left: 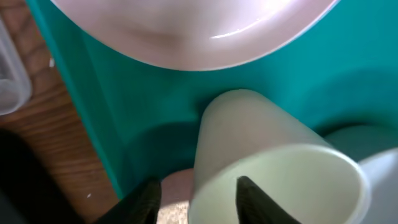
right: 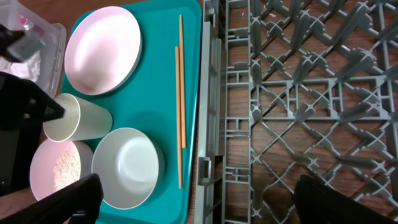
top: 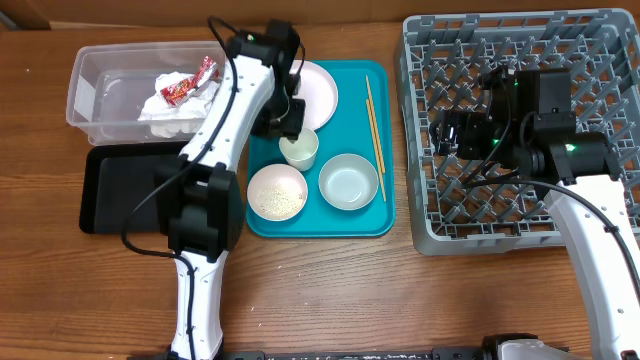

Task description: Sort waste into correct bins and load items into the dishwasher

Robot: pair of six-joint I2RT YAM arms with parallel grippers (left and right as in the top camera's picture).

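On the teal tray (top: 350,222) sit a pale pink plate (top: 318,88), a white cup (top: 299,150), a pink bowl (top: 276,192) holding rice, a whitish bowl (top: 348,181) and two chopsticks (top: 374,120). My left gripper (left: 198,185) is open at the cup (left: 261,143). One finger is inside the rim and one outside, with a gap to the wall. My right gripper (right: 205,199) is open and empty over the left edge of the grey dish rack (right: 298,93). The red-and-white wrapper (top: 190,84) and the tissue (top: 170,112) lie in the clear tub (top: 90,90).
The black tray (top: 120,190) lies in front of the tub, left of the teal tray. The dish rack (top: 480,238) fills the right side of the table, and my right arm (top: 580,200) reaches over it. Bare wooden table shows along the front.
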